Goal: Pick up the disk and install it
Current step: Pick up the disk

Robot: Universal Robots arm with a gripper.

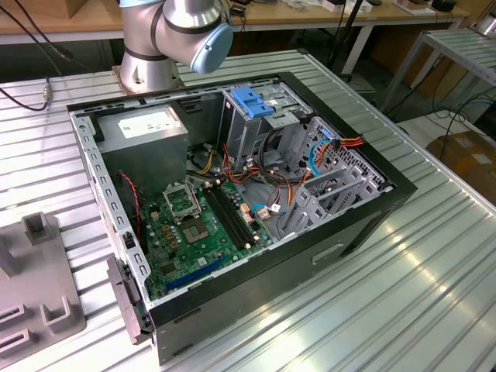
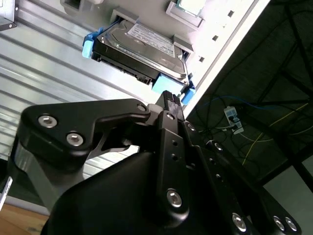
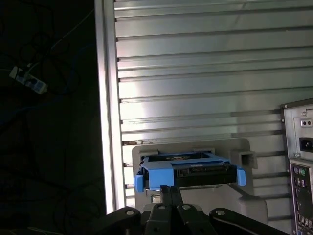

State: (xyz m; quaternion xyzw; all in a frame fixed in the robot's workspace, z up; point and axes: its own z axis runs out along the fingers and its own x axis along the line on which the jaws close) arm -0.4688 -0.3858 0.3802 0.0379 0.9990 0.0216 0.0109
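The disk (image 2: 142, 49) stands on edge in a grey holder (image 2: 188, 12) on the ribbed metal table, close to the table's edge. It has a black-and-silver body, a white label and a blue carrier frame. In the first wrist view the disk (image 3: 188, 169) shows its blue end, seated in the grey holder (image 3: 244, 156). My gripper (image 2: 168, 98) hangs just short of that blue end, its black fingers pressed together with nothing between them. In the first wrist view the gripper (image 3: 169, 192) points at the middle of the blue frame.
An open computer case (image 1: 372, 217) fills the table's middle, with motherboard (image 1: 194, 225), loose cables, a grey power supply (image 1: 147, 128) and a drive cage topped by a blue latch (image 1: 254, 101). The arm's base (image 1: 147, 66) stands behind it. A grey fixture (image 1: 39, 294) sits at the exterior view's left. Table edge (image 3: 105, 122) borders the holder.
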